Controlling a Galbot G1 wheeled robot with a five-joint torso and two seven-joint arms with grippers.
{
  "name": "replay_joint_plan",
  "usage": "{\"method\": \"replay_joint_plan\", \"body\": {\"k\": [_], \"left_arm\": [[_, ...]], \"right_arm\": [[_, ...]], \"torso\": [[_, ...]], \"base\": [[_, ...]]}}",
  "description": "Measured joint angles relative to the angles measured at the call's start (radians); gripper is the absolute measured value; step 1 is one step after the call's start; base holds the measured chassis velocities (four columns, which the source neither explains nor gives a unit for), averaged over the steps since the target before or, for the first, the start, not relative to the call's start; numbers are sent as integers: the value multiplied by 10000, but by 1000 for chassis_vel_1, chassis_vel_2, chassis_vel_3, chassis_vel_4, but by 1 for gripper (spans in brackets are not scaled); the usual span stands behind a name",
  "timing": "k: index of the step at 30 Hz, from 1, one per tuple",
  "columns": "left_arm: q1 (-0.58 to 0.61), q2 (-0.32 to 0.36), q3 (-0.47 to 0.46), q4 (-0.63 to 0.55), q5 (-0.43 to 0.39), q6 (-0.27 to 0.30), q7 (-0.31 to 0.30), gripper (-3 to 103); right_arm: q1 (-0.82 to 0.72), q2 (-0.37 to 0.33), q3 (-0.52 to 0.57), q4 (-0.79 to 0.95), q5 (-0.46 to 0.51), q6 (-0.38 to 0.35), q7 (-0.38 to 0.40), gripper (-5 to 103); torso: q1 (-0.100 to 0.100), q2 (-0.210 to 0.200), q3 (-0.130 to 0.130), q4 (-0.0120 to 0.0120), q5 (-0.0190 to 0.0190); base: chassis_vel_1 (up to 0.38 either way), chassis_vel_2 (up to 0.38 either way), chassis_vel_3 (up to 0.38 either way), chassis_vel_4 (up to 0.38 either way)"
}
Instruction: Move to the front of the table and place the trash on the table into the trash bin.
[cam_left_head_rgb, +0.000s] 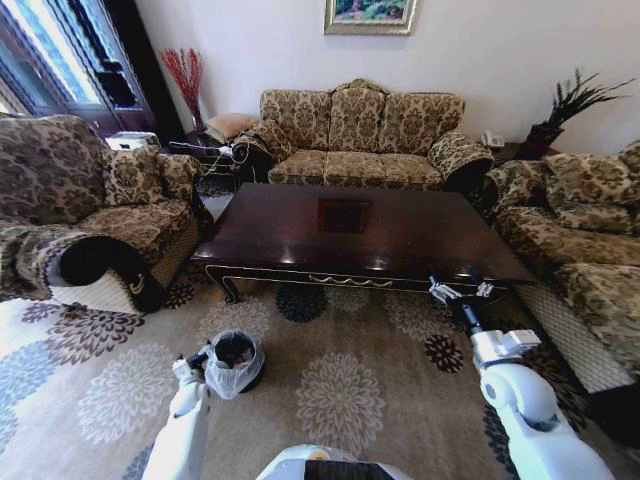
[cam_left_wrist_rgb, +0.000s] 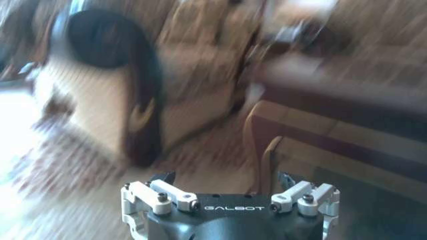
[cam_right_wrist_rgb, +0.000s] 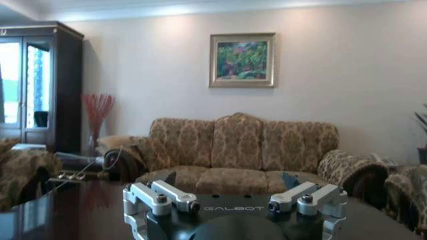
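The dark glossy table stands straight ahead, and its top reflects the room. The trash is out of view on that top. The trash bin, black with a white bag over its rim, sits on the carpet near my left side; dark and reddish items lie inside it. My left gripper hangs open right beside the bin's rim. In the left wrist view, the left gripper faces the table's carved corner leg. My right gripper is open at the table's front right edge, and in the right wrist view that gripper hovers low over the tabletop.
A patterned armchair flanks the table on the left, a three-seat sofa stands behind it, and another sofa sits close on the right. Flowered carpet gives open floor between me and the table.
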Motion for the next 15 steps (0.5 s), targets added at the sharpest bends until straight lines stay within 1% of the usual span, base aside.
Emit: {"method": "replay_joint_plan", "body": {"k": [1, 2, 3, 4, 6, 7, 8, 9, 10, 11, 12, 14, 15], "left_arm": [[501, -142, 68, -1514, -186, 370, 192, 100], [700, -207, 113, -2077, -221, 490, 257, 100], [1183, -384, 217, -3402, -240, 728, 479, 100], [1183, -384, 217, -3402, -240, 728, 479, 100], [2557, -898, 529, -6198, -81, 1241, 1045, 100], [2924, -1020, 609, -6815, -5, 1310, 1110, 100], [2924, -1020, 609, -6815, -5, 1310, 1110, 100], [3671, -1297, 819, -7996, 331, 1359, 1182, 100], [3868, -1381, 899, -8287, 478, 1353, 1198, 100], [3868, -1381, 899, -8287, 478, 1353, 1198, 100], [4174, -1505, 1036, -8731, 725, 1319, 1255, 100], [4308, -1645, 1186, -9057, 950, 1349, 1408, 100], [4304, -1696, 1289, -9113, 1222, 1364, 1476, 100]], "right_arm": [[-105, 67, -99, 59, -187, -86, -46, 100], [-151, 107, -142, 91, -279, -125, -51, 100], [-242, 180, -208, 173, -443, -211, -42, 100], [-242, 180, -208, 173, -443, -211, -42, 100], [-696, 363, -254, 682, -919, -540, 152, 100], [-832, 386, -244, 834, -981, -643, 202, 100], [-832, 386, -244, 834, -981, -643, 202, 100], [-1260, 469, -219, 1331, -1076, -931, 417, 100], [-1418, 513, -218, 1555, -1106, -1037, 528, 100], [-1418, 513, -218, 1555, -1106, -1037, 528, 100], [-1640, 612, -257, 1918, -1151, -1187, 672, 100], [-1768, 776, -423, 2302, -1265, -1369, 890, 100], [-1795, 903, -565, 2523, -1397, -1448, 1033, 100]], "torso": [[0, 0, 0, 0, 3], [0, 0, 0, 0, 3], [0, 0, -1, -1, 4], [0, 0, -1, -1, 4], [0, 0, -1, -1, 6], [0, -1, 0, 0, 1], [0, -1, 0, 0, 1], [-2, 0, -2, 2, 8], [-3, 0, -2, 1, 7], [-3, 0, -2, 1, 7], [-4, 0, -2, 0, -2], [-4, 0, -2, -1, 1], [-3, 0, -1, 0, 2]], "base": [[0, 0, 0, 0], [0, 0, 0, 0], [0, 0, 0, 0], [0, 0, 0, 0], [0, 0, 0, 0], [0, 0, 0, 0], [0, 0, 0, 0], [0, 0, 0, 0], [0, 0, 0, 0], [0, 0, 0, 0], [0, 0, 0, 0], [0, 0, 0, 0], [0, 0, 0, 0]]}}
